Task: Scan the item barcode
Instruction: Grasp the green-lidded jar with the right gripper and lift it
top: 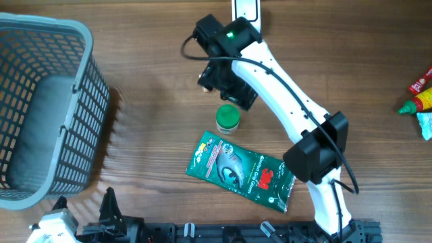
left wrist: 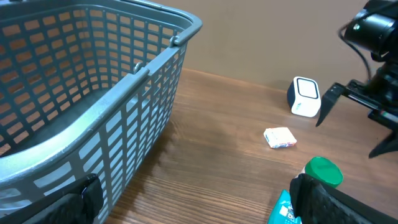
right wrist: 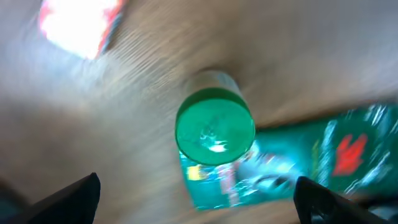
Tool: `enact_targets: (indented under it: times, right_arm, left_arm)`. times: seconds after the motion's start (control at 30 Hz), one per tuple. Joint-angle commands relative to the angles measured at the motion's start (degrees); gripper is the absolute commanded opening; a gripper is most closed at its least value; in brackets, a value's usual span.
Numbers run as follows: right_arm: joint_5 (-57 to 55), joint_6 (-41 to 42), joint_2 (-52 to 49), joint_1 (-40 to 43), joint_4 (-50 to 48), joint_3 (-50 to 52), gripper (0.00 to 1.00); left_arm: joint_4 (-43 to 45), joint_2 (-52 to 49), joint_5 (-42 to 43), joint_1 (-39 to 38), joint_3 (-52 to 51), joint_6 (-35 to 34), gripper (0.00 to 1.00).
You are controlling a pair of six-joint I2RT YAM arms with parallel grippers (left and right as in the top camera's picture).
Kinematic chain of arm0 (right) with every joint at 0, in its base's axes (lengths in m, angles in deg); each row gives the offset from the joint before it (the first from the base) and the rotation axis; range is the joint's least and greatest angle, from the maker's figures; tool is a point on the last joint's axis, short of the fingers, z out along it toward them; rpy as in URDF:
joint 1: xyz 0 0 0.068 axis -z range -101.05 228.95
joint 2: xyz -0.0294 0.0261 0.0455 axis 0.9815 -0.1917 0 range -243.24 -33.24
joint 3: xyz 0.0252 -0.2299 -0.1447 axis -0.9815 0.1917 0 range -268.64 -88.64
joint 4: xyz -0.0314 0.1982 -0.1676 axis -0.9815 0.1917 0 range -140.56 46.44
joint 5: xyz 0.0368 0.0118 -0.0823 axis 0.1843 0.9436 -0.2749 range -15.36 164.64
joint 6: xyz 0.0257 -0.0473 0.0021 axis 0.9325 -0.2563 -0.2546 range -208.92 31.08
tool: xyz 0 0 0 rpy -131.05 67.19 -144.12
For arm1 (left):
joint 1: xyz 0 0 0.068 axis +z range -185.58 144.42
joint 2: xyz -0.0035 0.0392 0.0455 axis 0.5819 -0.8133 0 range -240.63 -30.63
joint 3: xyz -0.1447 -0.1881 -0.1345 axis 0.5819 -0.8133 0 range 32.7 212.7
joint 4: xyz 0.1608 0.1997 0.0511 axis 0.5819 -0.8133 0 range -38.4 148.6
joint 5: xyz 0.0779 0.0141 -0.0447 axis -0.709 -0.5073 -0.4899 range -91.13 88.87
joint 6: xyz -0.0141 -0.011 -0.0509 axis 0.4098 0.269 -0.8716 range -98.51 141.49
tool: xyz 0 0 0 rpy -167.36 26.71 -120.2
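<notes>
Far left of the green-capped bottle (top: pixel 228 119), a grey mesh basket (top: pixel 47 108) stands on the wooden desk (top: pixel 155 121). Left of the bottle, at the near edge, the left gripper (left wrist: pixel 196 199) sits with its jaws wide and holds nothing. The bottle stands upright at mid-desk. The right gripper (right wrist: pixel 198 182) hovers above it, jaws spread wide and clear of the cap. Beyond the bottle, at the far edge, is a white scanner (top: pixel 244 8). A green packet (top: pixel 243 172) lies flat just in front of the bottle and slightly to its right. Far right of the bottle, sauce bottles (top: pixel 418 94) lie at the desk's edge.
</notes>
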Motion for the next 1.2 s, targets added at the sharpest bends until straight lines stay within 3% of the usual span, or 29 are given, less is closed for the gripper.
enact_targets:
  times: [0.0,0.1,0.53,0.6,0.73,0.8,0.87,1.0,1.03,1.17]
  right_arm:
    - [3.5,34.4,0.5,-0.1,-0.2,2.7,1.00]
    - [5.4,39.8,0.5,-0.1,-2.3,5.9,1.00]
    - [7.6,39.6,0.5,-0.1,-16.1,24.7,0.99]
    - [5.3,37.8,0.5,-0.1,-18.0,26.4,0.92]
    - [2.5,25.9,0.5,-0.1,-20.5,26.6,0.75]
    - [2.5,16.1,0.5,-0.1,-21.6,26.6,0.67]
    - [2.4,7.0,0.5,0.0,-22.8,26.6,0.66]
    - [1.7,-26.0,0.5,0.0,-26.9,26.5,0.68]
    - [1.7,-31.2,0.5,0.0,-26.9,26.5,0.73]
    - [1.7,-40.2,0.7,0.1,-26.6,25.5,0.88]
  left_arm:
    - [0.0,0.2,-0.7,0.3,0.2,0.7,1.00]
    - [0.1,0.2,-0.7,0.3,0.2,0.7,1.00]
    - [0.1,0.2,-0.7,0.3,0.2,0.7,1.00]
    - [0.0,0.2,-0.7,0.3,0.2,0.7,1.00]
    - [0.1,0.2,-0.7,0.3,0.2,0.7,1.00]
    - [0.1,0.2,-0.7,0.3,0.2,0.7,1.00]
    - [0.1,0.2,-0.7,0.3,0.2,0.7,1.00]
    - [0.1,0.2,-0.7,0.3,0.2,0.7,1.00]
    - [0.1,0.2,-0.7,0.3,0.2,0.7,1.00]
    - [0.1,0.2,-0.7,0.3,0.2,0.7,1.00]
